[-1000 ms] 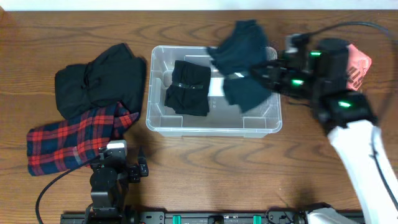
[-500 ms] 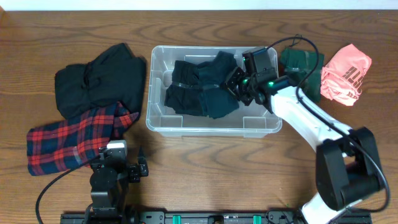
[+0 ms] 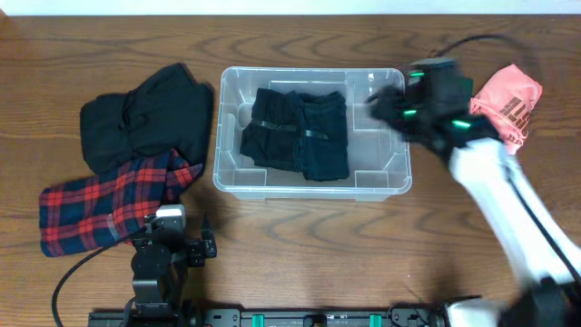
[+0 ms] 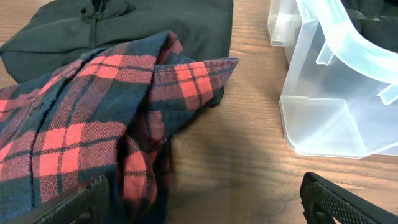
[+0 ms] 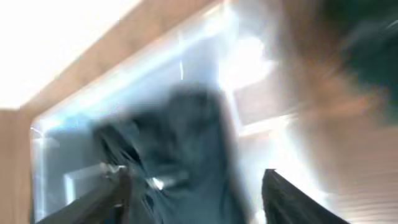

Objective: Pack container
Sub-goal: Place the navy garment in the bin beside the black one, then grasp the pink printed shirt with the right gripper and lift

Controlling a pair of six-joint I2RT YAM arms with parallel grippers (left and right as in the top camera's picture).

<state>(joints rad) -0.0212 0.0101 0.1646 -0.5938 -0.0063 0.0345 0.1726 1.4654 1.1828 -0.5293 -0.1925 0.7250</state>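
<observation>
The container (image 3: 313,185) is a clear plastic bin in the middle of the table. Two folded garments lie in it side by side, a black one (image 3: 275,129) and a dark teal one (image 3: 324,136). My right gripper (image 3: 383,103) hovers over the bin's right end, blurred by motion. In the right wrist view the right gripper (image 5: 199,199) is open, and the teal garment (image 5: 186,137) lies loose below it. My left gripper (image 4: 205,208) is open low over the wood, between a red plaid shirt (image 4: 74,130) and the container's corner (image 4: 323,118).
A black garment (image 3: 145,118) and the red plaid shirt (image 3: 109,204) lie left of the bin. A pink garment (image 3: 510,98) lies at the right, partly behind my right arm. The left arm (image 3: 159,259) sits at the front edge.
The right gripper carried the teal garment into the bin, opened and let it go. It has since pulled back towards the bin's right end. The left arm has not moved.
</observation>
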